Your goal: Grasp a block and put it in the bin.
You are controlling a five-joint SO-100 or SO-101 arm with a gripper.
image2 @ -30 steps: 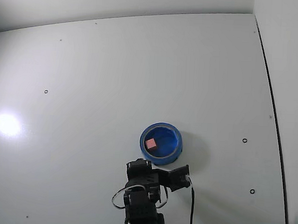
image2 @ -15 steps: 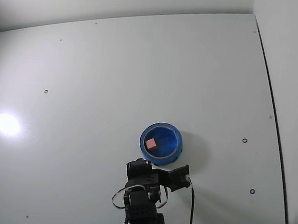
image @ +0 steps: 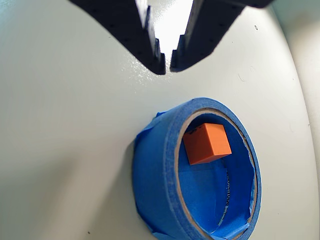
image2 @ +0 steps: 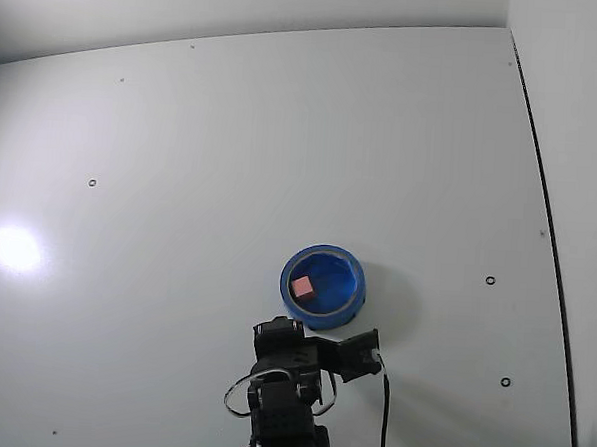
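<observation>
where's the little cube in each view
Wrist view: the cube looks orange, right of centre, inside the blue bin, below the gripper.
Fixed view: the cube looks pink, lower centre, in the bin's left part.
Shared landmark: the blue bin.
</observation>
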